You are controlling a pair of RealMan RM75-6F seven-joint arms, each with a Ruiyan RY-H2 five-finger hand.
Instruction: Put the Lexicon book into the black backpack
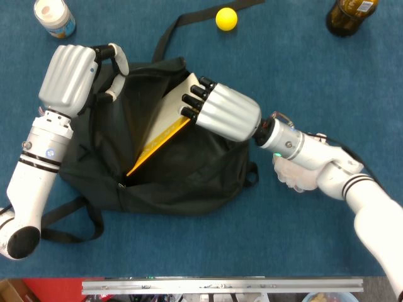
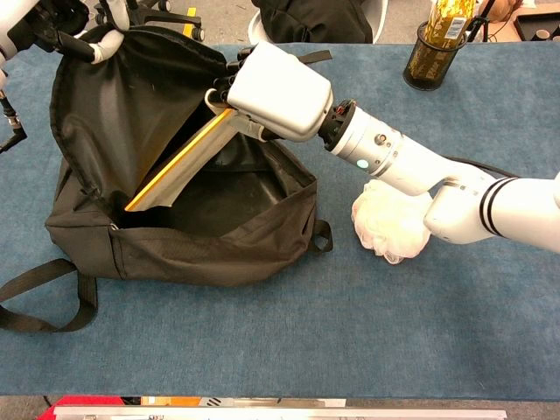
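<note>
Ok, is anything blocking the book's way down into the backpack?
Nothing visible does. The left hand holds the flap up, so the black backpack gapes open, and the Lexicon book, gripped by the right hand, slants into the opening.
</note>
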